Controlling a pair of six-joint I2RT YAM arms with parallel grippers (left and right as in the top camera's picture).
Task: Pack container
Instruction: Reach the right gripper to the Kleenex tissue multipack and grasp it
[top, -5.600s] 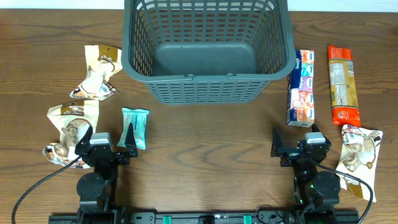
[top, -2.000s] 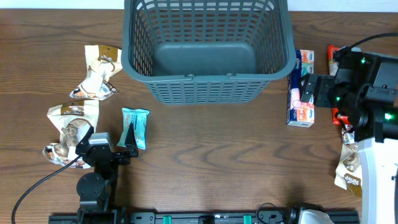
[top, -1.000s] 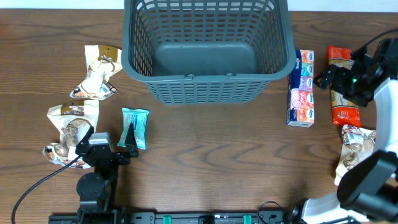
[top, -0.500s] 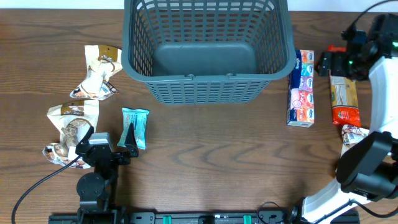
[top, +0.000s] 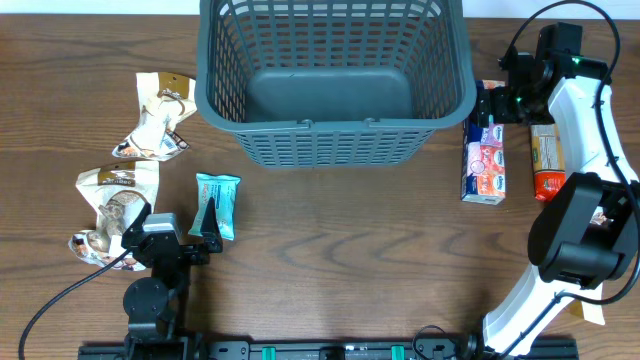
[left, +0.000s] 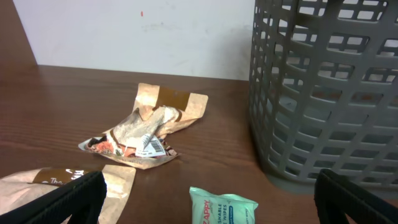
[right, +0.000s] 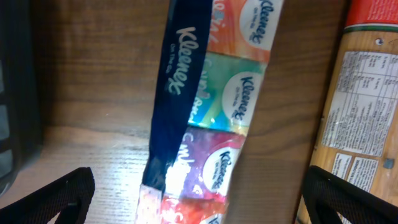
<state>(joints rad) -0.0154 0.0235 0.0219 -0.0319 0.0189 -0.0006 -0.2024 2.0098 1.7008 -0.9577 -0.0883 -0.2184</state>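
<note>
- Right wrist view alone is showing right fingers (right: 56, 198) wide over the Kleenex pack (right: 236, 93).
- Left wrist view is showing left fingers (left: 68, 199) wide, and a white wall (left: 137, 31).
- The container (top: 335, 145) is sitting at 12 o'clock on the wooden tabletop (top: 330, 250).

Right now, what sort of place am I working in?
Most likely a robotics lab bench, not a home or shop: a wood-grain table against a bare white wall, with a grey basket, a Kleenex pack and snack packets laid out for packing.
</note>
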